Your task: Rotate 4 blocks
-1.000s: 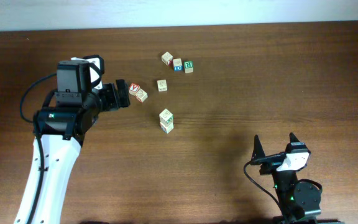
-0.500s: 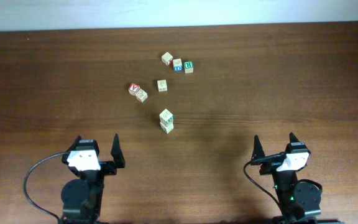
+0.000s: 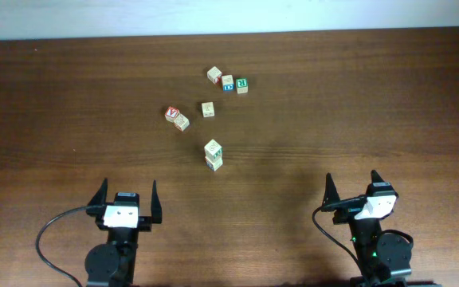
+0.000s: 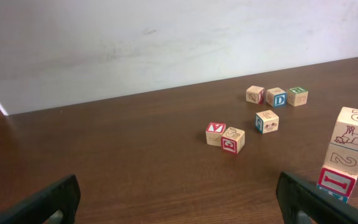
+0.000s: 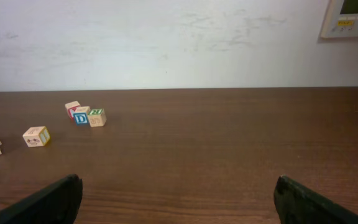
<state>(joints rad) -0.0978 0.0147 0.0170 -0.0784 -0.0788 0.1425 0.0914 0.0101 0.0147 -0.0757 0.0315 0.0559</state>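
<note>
Near my edge of worktop point(image 3: 373, 96), I see left pincer point(image 3: 129, 190) and right pincer point(image 3: 351, 182) wide open, holding nothing; blocks point(image 3: 207, 109) lie far from both.

Overhead: high above, looks straight down on the whole table point(image 3: 389, 104). Left wrist: low, near tabletop, faces forward past left pincer point(image 4: 178, 185); D block point(image 4: 276, 98) ahead-right. Right wrist: likewise behind right pincer point(image 5: 178, 186); same block far ahead-left.

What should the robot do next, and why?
Probably reach the left gripper out to the lone block. Both grippers are open and empty and sit far from the blocks. That block stands by itself and lies nearer the left gripper than the right gripper.
</note>
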